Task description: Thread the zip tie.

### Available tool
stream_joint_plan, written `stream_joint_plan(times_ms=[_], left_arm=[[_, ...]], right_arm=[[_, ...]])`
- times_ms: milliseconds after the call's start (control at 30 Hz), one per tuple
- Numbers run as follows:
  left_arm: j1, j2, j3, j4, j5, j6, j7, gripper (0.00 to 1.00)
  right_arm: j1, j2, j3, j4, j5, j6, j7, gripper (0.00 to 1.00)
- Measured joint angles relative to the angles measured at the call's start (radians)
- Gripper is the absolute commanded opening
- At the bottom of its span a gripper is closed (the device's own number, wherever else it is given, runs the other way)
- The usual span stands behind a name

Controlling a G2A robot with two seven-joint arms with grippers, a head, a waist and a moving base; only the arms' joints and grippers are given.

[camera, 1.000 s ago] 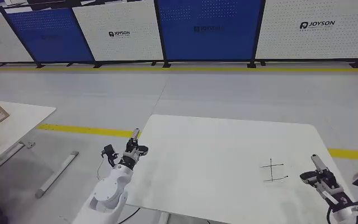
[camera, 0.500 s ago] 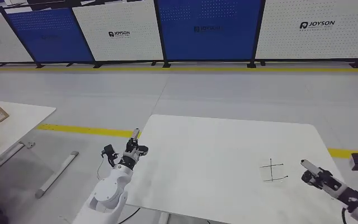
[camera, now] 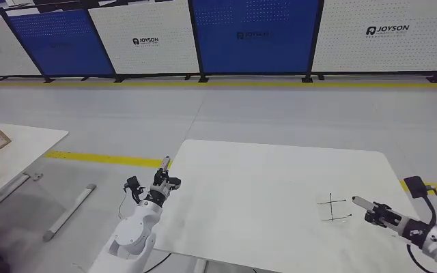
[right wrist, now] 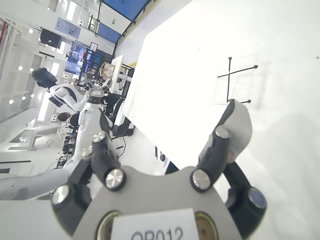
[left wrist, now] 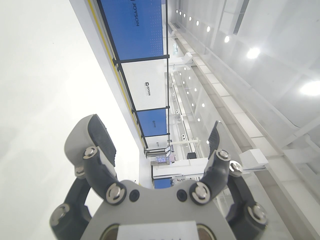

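You have three thin black zip ties (camera: pixel 331 203) lying flat on the white table (camera: pixel 259 184), toward its right near part. All are straight and unthreaded. One runs near to far and crosses a second running left to right. The third lies left to right at the first's near end.

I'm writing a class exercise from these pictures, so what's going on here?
Nothing is held yet. Black zip ties lie crossed on the white table, toward its right side. The right gripper is open just beside them, pointing their way. The left gripper is open too, at the table's left edge, far from the ties.
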Motion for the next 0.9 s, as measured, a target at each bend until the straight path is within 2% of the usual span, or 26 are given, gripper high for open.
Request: stream_joint_plan(times_ms=[267,333,400,500,567,633,733,800,900], left_arm=[[0.0,0.0,0.0,0.0,0.0,0.0,0.0,1.0],[0.0,0.0,0.0,0.0,0.0,0.0,0.0,1.0],[0.0,0.0,0.0,0.0,0.0,0.0,0.0,1.0],[0.0,0.0,0.0,0.0,0.0,0.0,0.0,1.0],[0.0,0.0,0.0,0.0,0.0,0.0,0.0,1.0],[0.0,0.0,0.0,0.0,0.0,0.0,0.0,1.0],[0.0,0.0,0.0,0.0,0.0,0.0,0.0,1.0],[0.0,0.0,0.0,0.0,0.0,0.0,0.0,1.0],[0.0,0.0,0.0,0.0,0.0,0.0,0.0,1.0]], right_arm=[[0.002,0.001,0.0,-0.002,0.001,-0.002,0.002,1.0],[0.022,0.009,0.018,-0.019,0.013,-0.016,0.05,1.0],[0.052,0.019,0.036,-0.018,0.026,-0.017,0.141,1.0],[0.111,0.033,0.026,0.002,0.014,0.019,0.248,1.0],[0.144,0.041,-0.014,-0.002,-0.035,0.064,0.261,1.0],[0.178,0.054,-0.089,0.005,-0.07,0.076,0.259,1.0],[0.249,0.082,-0.205,0.069,-0.072,0.084,0.258,1.0],[0.301,0.103,-0.28,0.126,-0.022,0.074,0.258,1.0],[0.307,0.105,-0.287,0.133,-0.014,0.072,0.258,1.0]])
